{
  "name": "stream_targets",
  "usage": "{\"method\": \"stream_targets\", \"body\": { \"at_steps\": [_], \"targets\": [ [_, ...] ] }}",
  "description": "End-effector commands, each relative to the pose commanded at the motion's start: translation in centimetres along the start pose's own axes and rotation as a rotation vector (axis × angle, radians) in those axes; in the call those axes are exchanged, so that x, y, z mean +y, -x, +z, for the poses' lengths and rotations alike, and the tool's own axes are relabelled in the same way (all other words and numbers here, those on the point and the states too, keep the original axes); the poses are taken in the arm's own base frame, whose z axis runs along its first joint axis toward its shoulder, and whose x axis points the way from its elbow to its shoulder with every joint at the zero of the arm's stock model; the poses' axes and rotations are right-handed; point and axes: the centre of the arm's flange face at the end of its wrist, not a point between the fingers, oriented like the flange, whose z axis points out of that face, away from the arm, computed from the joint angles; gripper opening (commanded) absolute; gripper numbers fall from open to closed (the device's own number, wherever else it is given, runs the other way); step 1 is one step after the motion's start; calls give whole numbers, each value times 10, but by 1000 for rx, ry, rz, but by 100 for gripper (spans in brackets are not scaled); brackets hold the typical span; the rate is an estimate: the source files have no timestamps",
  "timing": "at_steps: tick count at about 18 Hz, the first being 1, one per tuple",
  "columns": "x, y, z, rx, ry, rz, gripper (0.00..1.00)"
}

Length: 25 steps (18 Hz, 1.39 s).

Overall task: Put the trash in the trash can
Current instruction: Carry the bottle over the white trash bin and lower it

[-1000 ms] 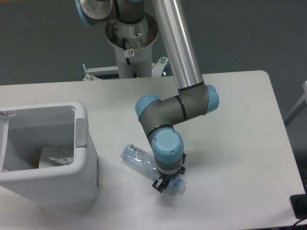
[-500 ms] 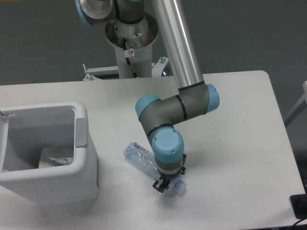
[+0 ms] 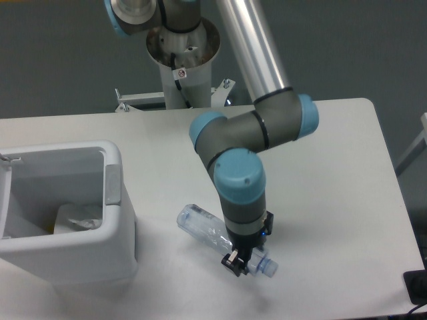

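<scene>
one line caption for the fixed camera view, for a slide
UR5e gripper clamps the crushed clear bottle above the table, beside the white trash can.

- The grey and blue robot arm (image 3: 253, 133) now stands taller over the table than a second ago, its blue wrist cap nearer the camera.
- The black two-finger gripper (image 3: 239, 261) sits lower and further right in view.
- The crushed clear bluish plastic bottle (image 3: 207, 229), clamped in the gripper, has shifted right with it, its cap end now further right.
</scene>
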Motion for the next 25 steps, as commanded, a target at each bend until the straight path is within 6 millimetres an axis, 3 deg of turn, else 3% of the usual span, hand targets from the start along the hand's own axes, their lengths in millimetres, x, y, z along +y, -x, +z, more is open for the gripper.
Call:
{"method": "stream_targets", "body": {
  "at_steps": [2, 5, 13, 14, 17, 18, 21, 25],
  "targets": [
    [-9, 2, -53, 48, -81, -10, 64],
    [-15, -6, -115, 191, -213, -13, 64],
    [7, -25, -230, 443, -357, 45, 64],
    [10, -29, -236, 461, -367, 54, 64],
    [45, -59, -246, 508, -378, 197, 64],
    [66, -76, -247, 532, -366, 294, 64],
    [118, -112, -237, 561, -342, 556, 64],
    [157, -138, -220, 590, -283, 629, 64]
  ]
}}
